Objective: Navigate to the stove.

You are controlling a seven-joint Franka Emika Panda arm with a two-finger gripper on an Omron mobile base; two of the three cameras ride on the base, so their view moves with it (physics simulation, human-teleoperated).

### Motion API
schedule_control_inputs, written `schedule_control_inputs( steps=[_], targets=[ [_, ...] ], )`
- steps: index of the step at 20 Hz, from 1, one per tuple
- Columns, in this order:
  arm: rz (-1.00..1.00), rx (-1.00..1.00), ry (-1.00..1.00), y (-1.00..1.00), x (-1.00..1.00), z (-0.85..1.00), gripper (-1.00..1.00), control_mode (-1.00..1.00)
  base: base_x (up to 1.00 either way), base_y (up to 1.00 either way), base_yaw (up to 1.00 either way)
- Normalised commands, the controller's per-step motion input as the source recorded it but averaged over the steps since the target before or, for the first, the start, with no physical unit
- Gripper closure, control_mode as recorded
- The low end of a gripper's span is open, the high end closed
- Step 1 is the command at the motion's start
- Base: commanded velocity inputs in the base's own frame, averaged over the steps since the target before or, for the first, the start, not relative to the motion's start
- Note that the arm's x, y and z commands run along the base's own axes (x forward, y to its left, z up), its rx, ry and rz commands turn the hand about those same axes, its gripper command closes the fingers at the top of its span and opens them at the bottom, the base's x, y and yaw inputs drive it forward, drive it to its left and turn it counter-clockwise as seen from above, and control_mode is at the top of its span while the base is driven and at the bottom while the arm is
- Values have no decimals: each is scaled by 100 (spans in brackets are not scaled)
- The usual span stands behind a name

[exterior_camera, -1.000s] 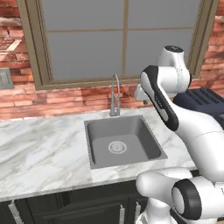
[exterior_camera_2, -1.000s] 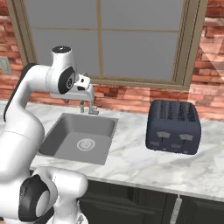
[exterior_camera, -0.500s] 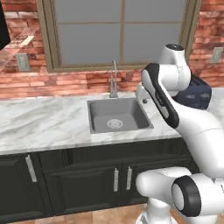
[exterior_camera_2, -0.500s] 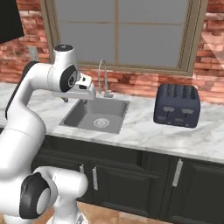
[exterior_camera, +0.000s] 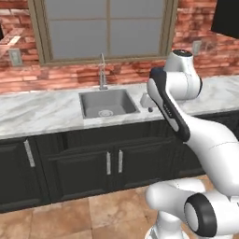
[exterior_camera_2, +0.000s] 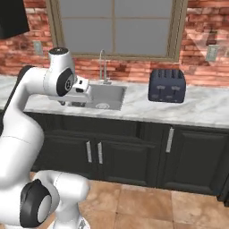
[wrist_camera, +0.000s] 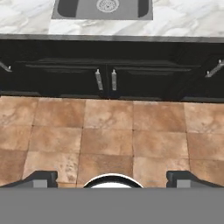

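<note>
Left base view: the sink (exterior_camera: 108, 103) sits in the marble counter (exterior_camera: 42, 114) under the window (exterior_camera: 106, 29), with the tap (exterior_camera: 102, 72) at its far edge and dark cabinets (exterior_camera: 84, 165) below. The arm is folded with the gripper (exterior_camera: 148, 101) held out over the floor in front of the counter; from this side I cannot tell how wide the fingers stand. No burner grates or knobs appear along this stretch, so the stove is somewhere off to one side, and I cannot say which. A dark block (exterior_camera: 227, 17) hangs at the upper right corner; what it is stays unclear.

Right base view: the toaster (exterior_camera_2: 167, 85) stands on the counter well right of the sink (exterior_camera_2: 106, 95). The gripper (exterior_camera_2: 71, 100) hangs over the floor, short of the counter's front edge. The risk I judge here is the elbow or hand sweeping into the counter edge or tap if the base turns sharply while close in. Another dark block (exterior_camera_2: 12, 18) shows at the upper left.

Hand view: looking down at the tiled floor (wrist_camera: 109, 140), the cabinet doors (wrist_camera: 105, 81) and the sink (wrist_camera: 103, 8) beyond. The two fingertips (wrist_camera: 41, 178) sit far apart with a white rounded shape between them, so the gripper (wrist_camera: 112, 180) is wide open but I cannot tell if it is empty. Driving the wrong way along the counter would waste the move, since nothing here marks the stove's direction.
</note>
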Motion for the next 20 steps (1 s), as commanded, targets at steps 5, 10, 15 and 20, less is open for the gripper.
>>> schedule_control_inputs(
  steps=[5,10,15,20],
  targets=[
    [0,0,0,0,0,0,-100,100,-44,0,-69],
    [0,0,0,0,0,0,-100,100,-29,3,-85],
    [0,0,0,0,0,0,-100,100,-17,1,-89],
    [0,0,0,0,0,0,-100,100,-6,0,-90]
  ],
)
